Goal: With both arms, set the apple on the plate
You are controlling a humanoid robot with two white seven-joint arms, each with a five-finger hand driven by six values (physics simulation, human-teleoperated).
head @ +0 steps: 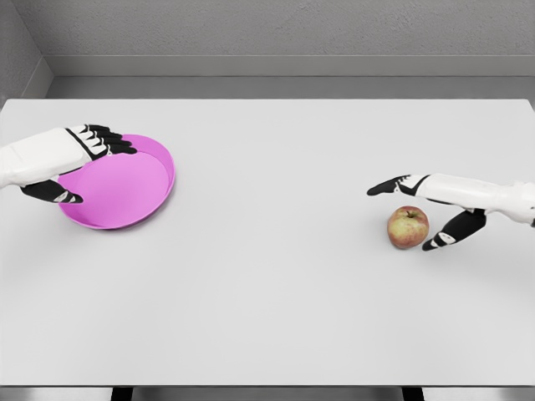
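No text, label, brand, number or sign can be read anywhere in the head view; the round magenta plastic plate at nine o'clock is plain; the red-green apple at four o'clock bears no sticker; the flat white tabletop carries no markings.

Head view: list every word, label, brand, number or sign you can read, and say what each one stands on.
None: no text can be read anywhere in this view.
Pink plate: plain, no print.
Apple: no sticker in sight.
Left hand and right hand: white and black shells, no markings visible.
White table and grey wall: bare of signs or numbers.
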